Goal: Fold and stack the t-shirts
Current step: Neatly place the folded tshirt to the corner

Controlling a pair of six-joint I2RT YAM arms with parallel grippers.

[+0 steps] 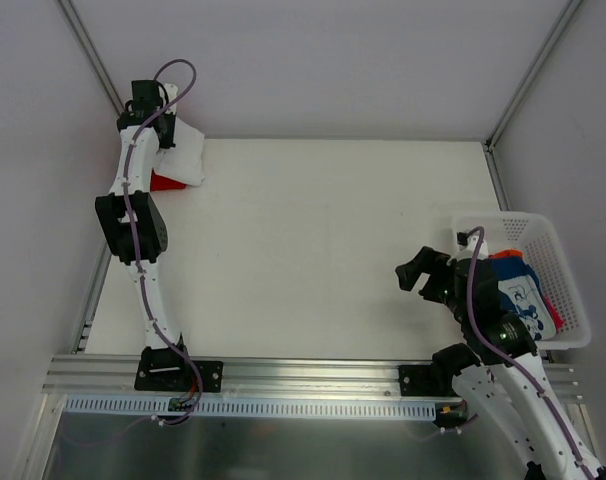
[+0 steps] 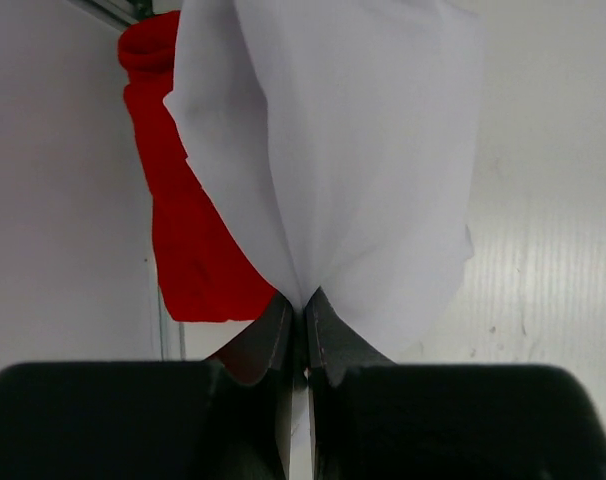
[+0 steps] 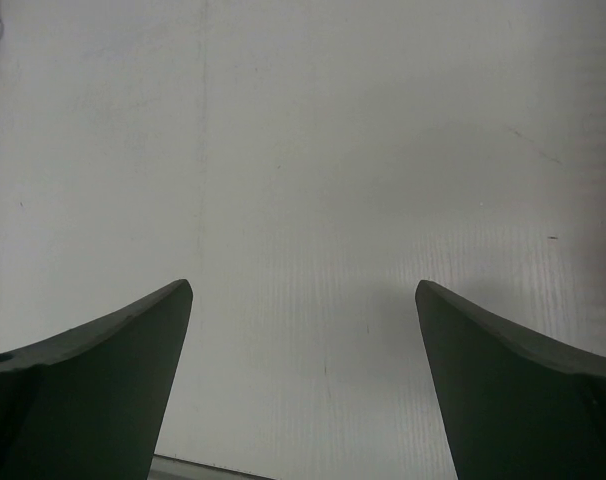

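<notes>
**Left pinches white tee at the far corner, right hangs open**

Starting near, by the arm bases: right gripper (image 1: 419, 274) raised over the table (image 1: 323, 240), jaws spread wide, nothing between them. Same story through the right wrist camera (image 3: 303, 300): only bare white surface under the two dark fingers.

Just to its right, a white mesh basket (image 1: 568, 262) at the table's near right edge, with the blue t-shirt (image 1: 513, 274) bundled inside, white print showing. Beside it, a sliver of reddish cloth, too small to name.

Across the table to the far left corner: left gripper (image 1: 161, 118) clenched tight on the white t-shirt (image 1: 183, 155). Close up on the left wrist camera (image 2: 304, 305), fingers pressed together on a gathered pinch of the white cloth (image 2: 333, 150), fanning out from the grip. In front and left of it, the red t-shirt (image 2: 183, 240), peeking out beneath the white one in the overhead view (image 1: 165, 182).
</notes>
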